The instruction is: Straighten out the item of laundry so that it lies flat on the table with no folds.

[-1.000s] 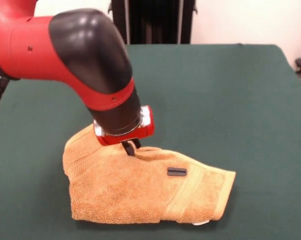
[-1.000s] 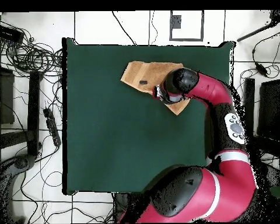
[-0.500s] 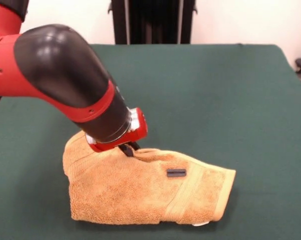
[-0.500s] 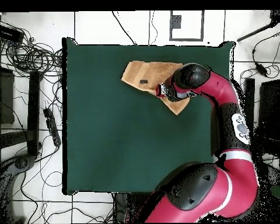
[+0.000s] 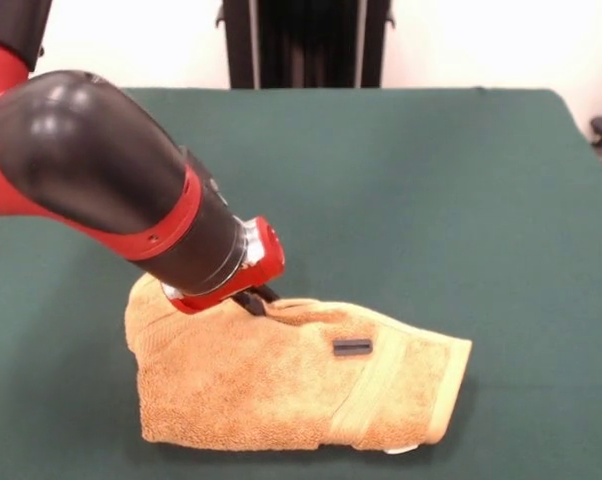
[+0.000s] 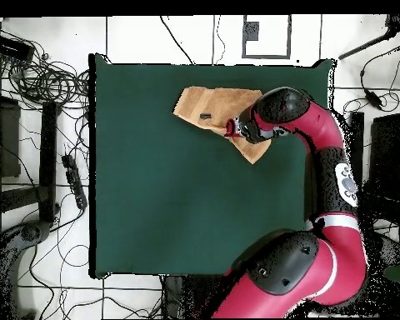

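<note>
One towel [image 5: 281, 385], golden-orange and folded, lies near one long edge of the table [image 5: 461, 190], about midway along it. The gripper [image 5: 255, 300] presses into its upper fold; whether its tips are apart or together cannot be told. A small black block [image 5: 352, 347] rests on the towel.

No readable text, labels, brands, numbers or signs anywhere, white tag [image 5: 402, 449] at the towel's [image 5: 281, 385] near edge shows no legible print, small black piece [image 5: 352, 347] on the towel carries no marking
</note>
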